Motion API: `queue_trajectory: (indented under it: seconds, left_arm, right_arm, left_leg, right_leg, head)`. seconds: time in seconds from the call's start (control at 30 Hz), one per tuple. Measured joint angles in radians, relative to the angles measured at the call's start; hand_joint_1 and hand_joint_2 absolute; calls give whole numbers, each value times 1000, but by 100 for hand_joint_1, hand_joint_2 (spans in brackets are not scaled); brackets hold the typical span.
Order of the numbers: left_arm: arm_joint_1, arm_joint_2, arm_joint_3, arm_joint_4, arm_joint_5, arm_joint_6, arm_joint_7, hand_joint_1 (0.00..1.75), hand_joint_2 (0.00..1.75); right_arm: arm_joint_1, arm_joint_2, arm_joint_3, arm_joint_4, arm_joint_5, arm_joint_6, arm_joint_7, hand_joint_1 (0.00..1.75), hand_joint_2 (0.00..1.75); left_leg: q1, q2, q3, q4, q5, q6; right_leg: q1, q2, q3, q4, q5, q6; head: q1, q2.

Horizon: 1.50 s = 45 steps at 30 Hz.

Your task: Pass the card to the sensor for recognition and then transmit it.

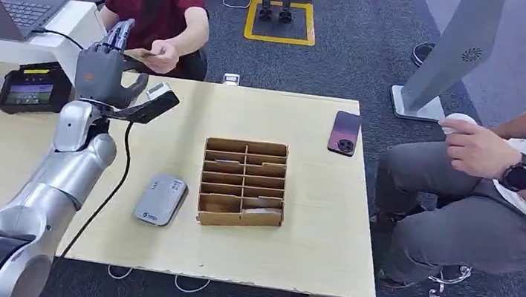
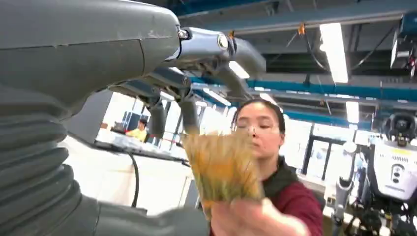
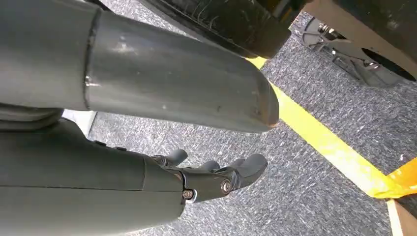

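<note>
Head view: the left hand [image 1: 104, 71] is raised at the far left of the table [image 1: 311, 221], fingers upright, meeting a person's hand [image 1: 160, 56] that also touches the card [image 1: 139, 53]. Whether the robot's fingers grip the card or merely touch it, I cannot tell. One pale sensor [image 1: 161, 199] lies near the front, left of one cardboard divider box [image 1: 243, 184]. One phone [image 1: 345, 132] sits far right, one payment terminal [image 1: 31, 86] far left. Two people are present; the second sits at the right.

Left wrist view: the card [image 2: 223, 167] is blurred, standing between the dark fingers [image 2: 189, 115] and the person's hand [image 2: 255, 219] below it. The risk, as I judge it, is a slip during the exchange: if both sides loosen together the card drops, and if both hold, it bends.

Right wrist view: the right hand [image 3: 216, 177] hangs over carpet, fingers gently curled, apart, holding nothing.
</note>
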Motion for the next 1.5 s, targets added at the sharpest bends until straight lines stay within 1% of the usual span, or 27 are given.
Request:
queue_trajectory:
  seconds: [0.07, 0.33, 0.37, 0.43, 0.47, 0.53, 0.57, 0.63, 0.67, 0.7, 0.73, 0.77, 0.83, 0.87, 0.93, 1.1, 1.23, 1.37, 1.5]
  left_arm:
    - [0, -3, 0, 1, 2, -10, -2, 0, 175]
    - [0, -6, 0, 1, 6, -14, -3, 0, 175]
    - [0, -7, 0, 1, 8, -20, -8, 0, 175]
    - [1, -6, 0, 1, 29, -57, -42, 0, 175]
    - [3, -6, 0, 1, 49, -83, -71, 0, 175]
    - [13, -3, 0, 0, 99, -159, -160, 0, 175]
    - [29, -2, 0, -9, 136, -208, -207, 0, 175]
    - [99, 8, -17, -89, 208, -303, -274, 0, 175]
    - [140, 13, -31, -134, 250, -363, -292, 0, 175]
    - [189, 19, -50, -197, 292, -420, -292, 0, 175]
    - [251, 31, -80, -285, 335, -473, -285, 0, 175]
    - [306, 44, -114, -362, 364, -506, -278, 0, 175]
    - [387, 68, -185, -479, 397, -541, -273, 0, 175]
    - [423, 80, -224, -539, 407, -552, -265, 0, 175]
    - [473, 102, -281, -618, 418, -556, -256, 0, 175]
    - [517, 156, -398, -735, 393, -568, -253, 0, 175]
    - [532, 180, -480, -790, 346, -564, -240, 0, 175]
    - [533, 187, -548, -801, 280, -530, -177, 0, 175]
    - [532, 190, -594, -801, 236, -503, -144, 0, 175]
  right_arm:
    - [0, 0, 0, 0, 0, 0, 2, 0, 0]
    - [1, -2, 0, 0, 0, 0, 2, 0, 0]
    - [1, -2, 0, 0, 0, 0, 2, 0, 0]
    - [1, -3, 0, 0, 0, 0, 2, 0, 0]
    - [1, -4, 0, 0, -2, 0, 2, 0, 0]
    - [2, -6, 0, 0, -11, -1, -2, 0, 0]
    - [3, -8, 0, 0, -18, -2, -5, 0, 0]
    - [10, -12, -8, 0, -33, -5, -10, 0, 0]
    - [15, -14, -13, 0, -39, -6, -10, 0, 0]
    - [21, -16, -18, 0, -45, -7, -10, 0, 0]
    - [26, -19, -22, 0, -52, -8, -10, 0, 0]
    - [31, -20, -30, 0, -56, -9, -9, 0, 0]
    - [37, -23, -43, 0, -64, -11, -8, 0, 0]
    - [38, -24, -49, 0, -68, -13, -8, 0, 0]
    - [38, -24, -59, 0, -71, -16, -8, 0, 0]
    - [39, -26, -79, 0, -75, -18, -7, 0, 0]
    - [39, -32, -92, 0, -80, -15, -11, 0, 0]
    - [40, -33, -101, 0, -80, -10, -10, 0, 0]
    - [39, -33, -110, 0, -80, -7, -3, 0, 0]
  left_leg:
    - [0, 0, 0, 0, 0, 0]
    - [0, 0, 0, 0, 0, 0]
    - [0, 0, 0, 0, 0, 0]
    - [0, 0, 0, 0, 0, 0]
    - [0, 0, 0, 0, 0, 0]
    - [0, 0, -1, 0, 0, 0]
    - [0, 0, 0, 0, 0, 0]
    - [0, 1, 0, 0, -1, 0]
    - [0, 1, 0, -1, -1, 0]
    - [0, 1, 0, -1, -1, 0]
    - [0, 2, 0, -1, -2, -1]
    - [0, 2, 0, -1, -2, 0]
    - [0, 1, -2, -1, -3, 1]
    - [0, 0, -2, -1, -3, 1]
    - [-1, 1, -2, -1, -3, 1]
    - [-1, 1, -2, -1, -3, 2]
    - [-1, 1, -3, -1, -3, 2]
    - [-1, 1, -2, -1, -3, 2]
    - [-1, 1, -2, -1, -3, 2]
  right_leg:
    - [0, 0, 0, 0, 0, 0]
    - [0, 0, 0, 0, 0, 0]
    - [0, 0, 0, 0, 0, 0]
    - [0, 0, 0, 0, 0, 0]
    - [0, 0, 0, 0, 0, 0]
    - [0, 0, 0, 0, 0, 0]
    - [0, 0, 0, 0, 0, 0]
    - [-1, 2, 0, 0, 0, 0]
    - [-1, 2, 0, 0, -1, 0]
    - [-1, 2, 0, 0, -1, 0]
    - [-1, 3, -1, 0, -1, 0]
    - [-1, 3, -1, 0, -1, 0]
    - [-1, 2, -2, 0, -3, 2]
    - [-1, 1, -2, 0, -3, 2]
    - [-1, 2, -2, 0, -3, 2]
    - [-1, 2, -3, 0, -3, 2]
    - [-1, 1, -2, 0, -3, 2]
    - [-1, 1, -3, 0, -3, 2]
    - [-1, 1, -3, 0, -3, 2]
  head:
    - [0, 0]
    - [0, 0]
    - [0, 0]
    - [0, 0]
    - [0, 0]
    - [0, 0]
    - [0, 0]
    - [-1, 0]
    - [1, 0]
    - [1, 0]
    - [0, 0]
    - [0, 0]
    - [1, 0]
    - [0, 0]
    - [1, 0]
    - [0, 0]
    - [0, 0]
    - [0, 0]
    - [0, 0]
